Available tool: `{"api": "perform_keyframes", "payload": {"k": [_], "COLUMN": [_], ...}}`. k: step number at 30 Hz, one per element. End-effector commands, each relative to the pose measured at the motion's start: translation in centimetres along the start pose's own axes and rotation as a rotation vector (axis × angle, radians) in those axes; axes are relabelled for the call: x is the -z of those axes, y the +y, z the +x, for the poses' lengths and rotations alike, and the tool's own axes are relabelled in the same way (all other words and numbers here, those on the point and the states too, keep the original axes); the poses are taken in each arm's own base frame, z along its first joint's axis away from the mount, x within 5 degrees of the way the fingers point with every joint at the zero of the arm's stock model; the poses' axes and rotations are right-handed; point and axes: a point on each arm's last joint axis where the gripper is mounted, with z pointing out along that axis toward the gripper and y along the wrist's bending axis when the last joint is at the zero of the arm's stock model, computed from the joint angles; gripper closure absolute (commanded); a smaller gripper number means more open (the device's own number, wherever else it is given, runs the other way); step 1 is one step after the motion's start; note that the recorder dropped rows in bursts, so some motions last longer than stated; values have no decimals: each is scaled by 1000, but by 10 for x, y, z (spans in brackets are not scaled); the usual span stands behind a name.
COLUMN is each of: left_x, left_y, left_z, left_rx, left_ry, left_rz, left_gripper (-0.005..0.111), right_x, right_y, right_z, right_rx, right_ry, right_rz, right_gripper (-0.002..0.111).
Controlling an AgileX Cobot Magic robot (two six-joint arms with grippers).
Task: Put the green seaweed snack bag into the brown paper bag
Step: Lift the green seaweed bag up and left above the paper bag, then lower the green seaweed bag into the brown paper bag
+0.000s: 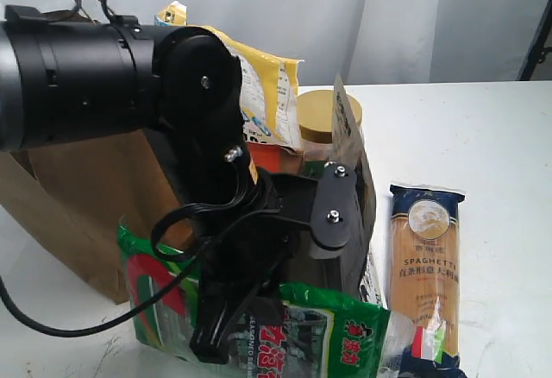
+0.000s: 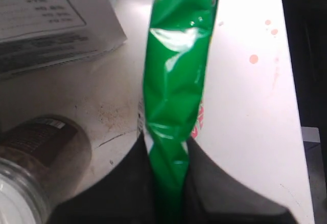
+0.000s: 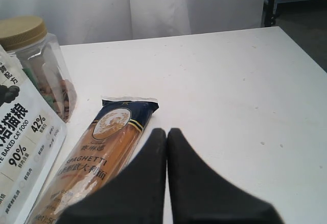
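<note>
My left gripper is shut on an edge of the green seaweed snack bag, whose glossy film is pinched and creased between the black fingers. From outside, the green seaweed snack bag shows its red characters and dark picture panel low at the front, with the left gripper clamped on it. The brown paper bag stands behind and to the left, mostly hidden by the black arm. My right gripper is shut with nothing in it, over bare table beside a spaghetti pack.
A spaghetti pack lies on the right of the white table. A yellow-lidded clear jar, a white upright pouch and a yellow-and-white bag crowd the middle. A small dark jar lies near the left gripper.
</note>
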Motion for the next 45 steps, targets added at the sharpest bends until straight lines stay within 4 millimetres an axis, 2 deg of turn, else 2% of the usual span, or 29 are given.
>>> {"api": "perform_keyframes", "payload": {"k": [1, 5, 9, 13, 16, 20, 24, 28, 32, 35, 40, 45], "left_x": [19, 35, 60, 108, 144, 173, 206, 212, 230, 239, 251, 267], "left_y": [-8, -16, -27, -57, -82, -104, -126, -141, -153, -160, -168, -166], "left_z": [1, 2, 4, 10, 22, 37, 56, 76, 84, 92, 101, 102], "left_rx": [43, 80, 120, 215, 311, 414, 560, 656, 688, 692, 728, 705], "left_ry": [4, -15, -44, -153, -219, -290, -430, -467, -607, -634, -693, -800], "left_rz": [-43, -75, -154, -267, -390, -513, -707, -810, -916, -987, -1087, -1230], "left_gripper": [107, 107, 107, 107, 107, 107, 107, 107, 107, 107, 107, 107], "right_x": [0, 0, 0, 0, 0, 0, 0, 0, 0, 0, 0, 0], "right_y": [0, 0, 0, 0, 0, 0, 0, 0, 0, 0, 0, 0], "right_z": [0, 0, 0, 0, 0, 0, 0, 0, 0, 0, 0, 0], "right_rx": [-1, -1, -1, -1, -1, -1, -1, -1, -1, -1, -1, -1], "right_ry": [-9, -9, -9, -9, -9, -9, -9, -9, -9, -9, -9, -9], "right_rz": [4, 4, 4, 4, 4, 4, 4, 4, 4, 4, 4, 4], "right_gripper": [108, 108, 108, 108, 108, 108, 108, 108, 108, 108, 108, 108]}}
